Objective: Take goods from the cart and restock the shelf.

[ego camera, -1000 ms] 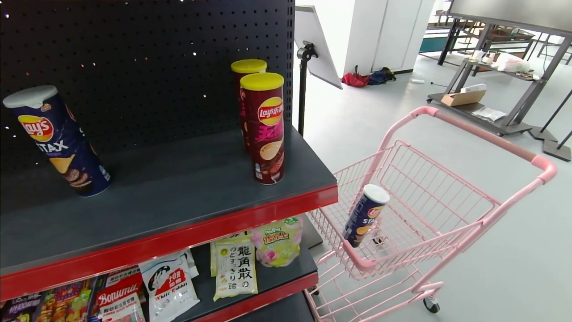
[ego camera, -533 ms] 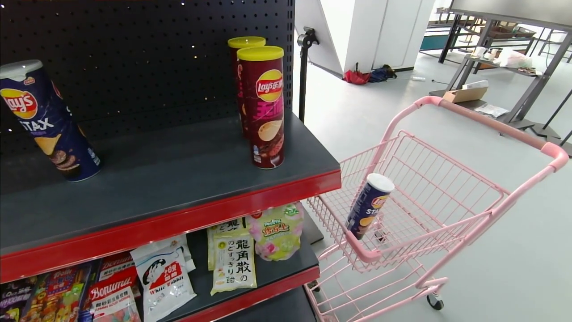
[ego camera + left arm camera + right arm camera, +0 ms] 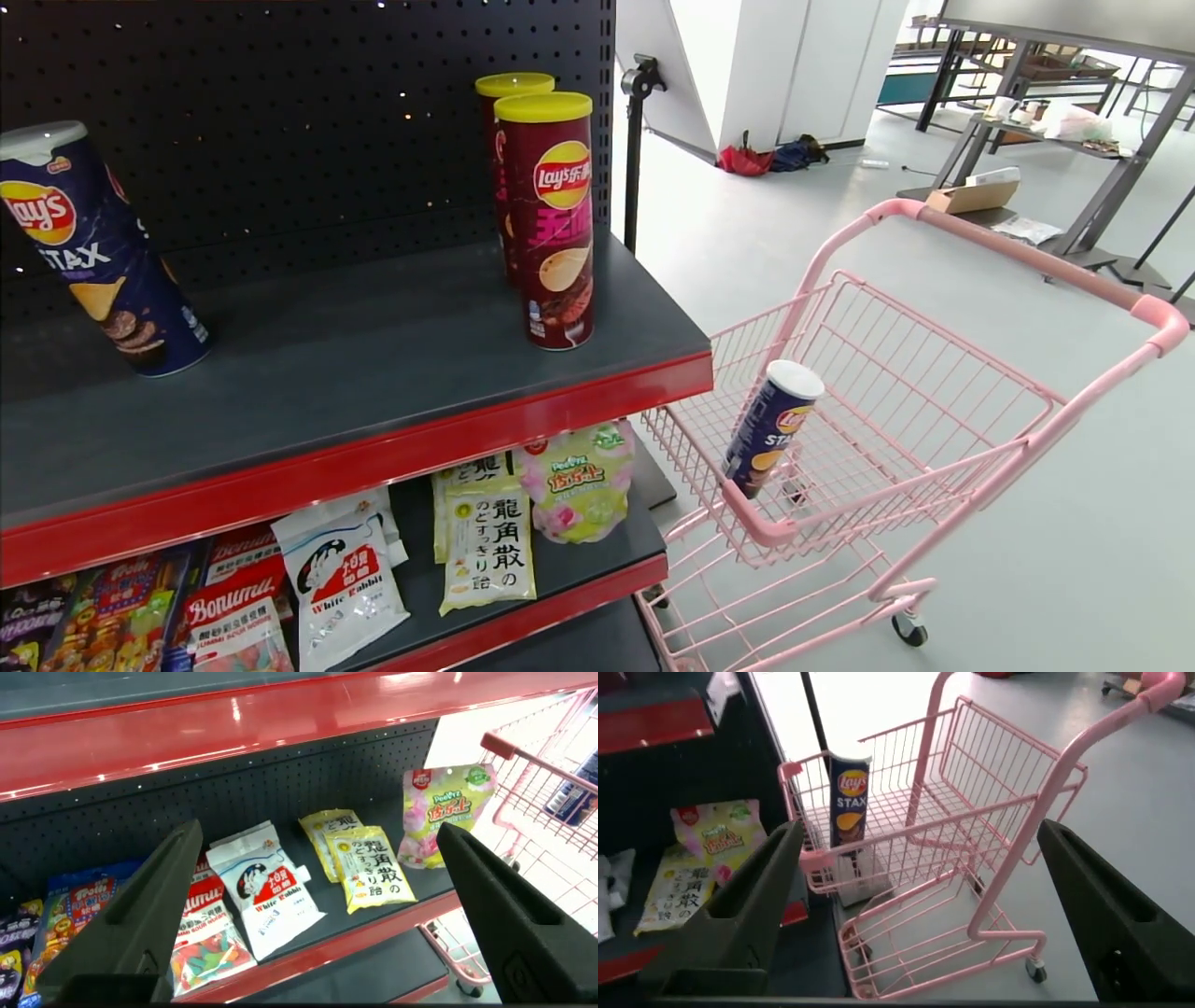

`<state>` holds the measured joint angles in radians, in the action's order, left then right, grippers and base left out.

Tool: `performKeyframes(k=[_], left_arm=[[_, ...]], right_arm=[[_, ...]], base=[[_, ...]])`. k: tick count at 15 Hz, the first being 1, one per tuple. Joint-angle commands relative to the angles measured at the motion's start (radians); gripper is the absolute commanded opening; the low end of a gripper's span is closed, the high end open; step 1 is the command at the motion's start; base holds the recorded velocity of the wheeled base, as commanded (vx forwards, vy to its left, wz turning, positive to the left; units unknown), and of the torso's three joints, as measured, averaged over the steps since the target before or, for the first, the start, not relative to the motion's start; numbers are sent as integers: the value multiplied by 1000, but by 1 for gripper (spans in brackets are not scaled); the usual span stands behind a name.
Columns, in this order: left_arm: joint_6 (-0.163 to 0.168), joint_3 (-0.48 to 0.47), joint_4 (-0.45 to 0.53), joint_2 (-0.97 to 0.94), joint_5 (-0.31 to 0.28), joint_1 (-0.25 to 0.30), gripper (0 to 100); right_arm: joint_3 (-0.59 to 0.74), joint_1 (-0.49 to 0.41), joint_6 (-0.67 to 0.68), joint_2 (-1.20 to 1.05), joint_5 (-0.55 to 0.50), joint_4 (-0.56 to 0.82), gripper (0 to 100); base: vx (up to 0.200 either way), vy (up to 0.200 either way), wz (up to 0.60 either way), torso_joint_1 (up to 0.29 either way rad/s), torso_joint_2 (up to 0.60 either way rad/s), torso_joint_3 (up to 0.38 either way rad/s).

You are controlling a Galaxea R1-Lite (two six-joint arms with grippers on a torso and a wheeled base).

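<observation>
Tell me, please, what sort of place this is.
Probably a mock shop set up in a lab or workshop: a retail shelf holds crisp cans and snack packets, a pink shopping cart stands beside it, and work tables stand in the open room behind.

Navy chip can (image 3: 771,427) with white lid, tilted in the pink wire cart (image 3: 1027,269), seemingly leaning on its front rim, beside the red-edged shelf (image 3: 373,392) bearing three cans (image 3: 557,224)
</observation>
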<state>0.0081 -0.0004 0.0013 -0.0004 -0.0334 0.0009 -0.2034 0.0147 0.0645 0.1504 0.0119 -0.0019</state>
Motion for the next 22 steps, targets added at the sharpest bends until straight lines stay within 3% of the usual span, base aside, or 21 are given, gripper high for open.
performKeyframes(k=[1, 4, 6, 10, 19, 22], left_arm=[[1, 0, -1, 0, 0, 1, 100], [3, -1, -1, 0, 0, 1, 100], [4, 0, -1, 0, 1, 1, 100], [4, 0, -1, 0, 1, 1, 100], [4, 0, -1, 0, 1, 1, 100], [4, -1, -1, 0, 1, 1, 100]], right_arm=[[-387, 71, 94, 679, 42, -70, 100], [-330, 88, 123, 1127, 80, -478, 100], [-300, 111, 123, 1365, 89, -678, 100], [-338, 166, 121, 1683, 86, -948, 100], [-433, 199, 183, 1882, 68, -972, 100], [-450, 208, 178, 1960, 56, -1067, 100]], base=[[0, 0, 0, 0, 0, 0], [0, 0, 0, 0, 0, 0], [0, 0, 0, 0, 0, 0], [0, 0, 0, 0, 0, 0], [0, 0, 0, 0, 0, 0], [0, 0, 0, 0, 0, 0]])
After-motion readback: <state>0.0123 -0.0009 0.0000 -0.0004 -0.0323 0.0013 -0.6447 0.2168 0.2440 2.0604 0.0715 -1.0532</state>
